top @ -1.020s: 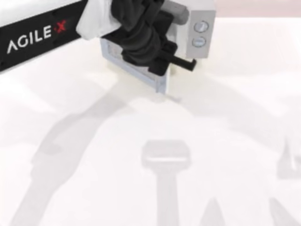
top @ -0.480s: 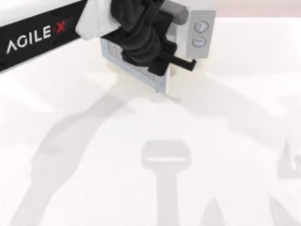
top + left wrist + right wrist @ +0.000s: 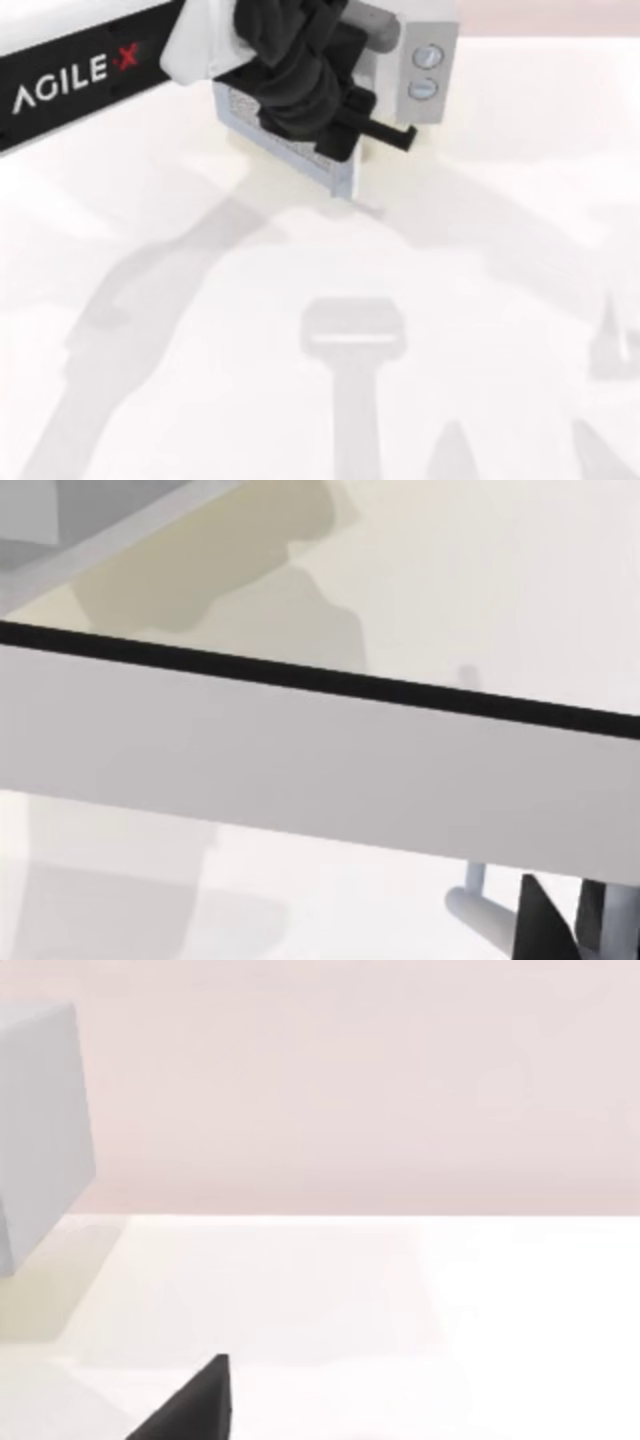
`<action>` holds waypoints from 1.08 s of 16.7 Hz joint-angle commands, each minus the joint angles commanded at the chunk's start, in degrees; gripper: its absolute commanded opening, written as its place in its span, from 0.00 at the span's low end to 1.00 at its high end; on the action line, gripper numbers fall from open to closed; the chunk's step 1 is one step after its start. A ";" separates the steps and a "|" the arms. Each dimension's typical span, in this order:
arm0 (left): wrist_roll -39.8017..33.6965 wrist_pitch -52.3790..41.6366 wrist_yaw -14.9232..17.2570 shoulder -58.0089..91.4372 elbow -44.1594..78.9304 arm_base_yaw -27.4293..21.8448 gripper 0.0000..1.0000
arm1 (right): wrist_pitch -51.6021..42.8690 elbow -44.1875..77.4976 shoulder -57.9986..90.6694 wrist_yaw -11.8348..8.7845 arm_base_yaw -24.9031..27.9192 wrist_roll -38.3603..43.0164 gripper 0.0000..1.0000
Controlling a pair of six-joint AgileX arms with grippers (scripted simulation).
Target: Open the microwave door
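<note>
Microwave [image 3: 425, 70] at counter's far edge; microwave door [image 3: 290, 155] at about the same angle as 1 s ago, partly open. Left tool [image 3: 385, 133] near handle, grip state unclear. Right arm parked.

The microwave [image 3: 425, 60] is a small, boxy, light-grey oven standing at the far edge of the bench, a little left of centre in the top view. Its control panel faces the camera and carries two round grey knobs, one above the other. The microwave door [image 3: 300, 160] is swung partly open, angling out from the body toward the near side; it is a flat light-grey panel with a speckled mesh window. In the left wrist view the door [image 3: 300, 770] appears as a broad grey band with a dark upper edge.
</note>
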 joint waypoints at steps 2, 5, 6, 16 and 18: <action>0.00 0.00 0.00 0.00 0.00 0.00 0.00 | 0.00 0.00 0.00 0.00 0.00 0.00 1.00; 0.00 0.00 0.00 0.00 0.00 0.00 0.00 | 0.00 0.00 0.00 0.00 0.00 0.00 1.00; 0.00 0.00 0.00 0.00 0.00 0.00 0.00 | 0.00 0.00 0.00 0.00 0.00 0.00 1.00; 7.40 1.43 4.32 -4.06 -5.52 2.23 0.00 | 0.00 0.00 0.00 0.00 0.00 0.00 1.00; 7.53 1.42 4.39 -4.10 -5.64 2.28 0.00 | 0.00 0.00 0.00 0.00 0.00 0.00 1.00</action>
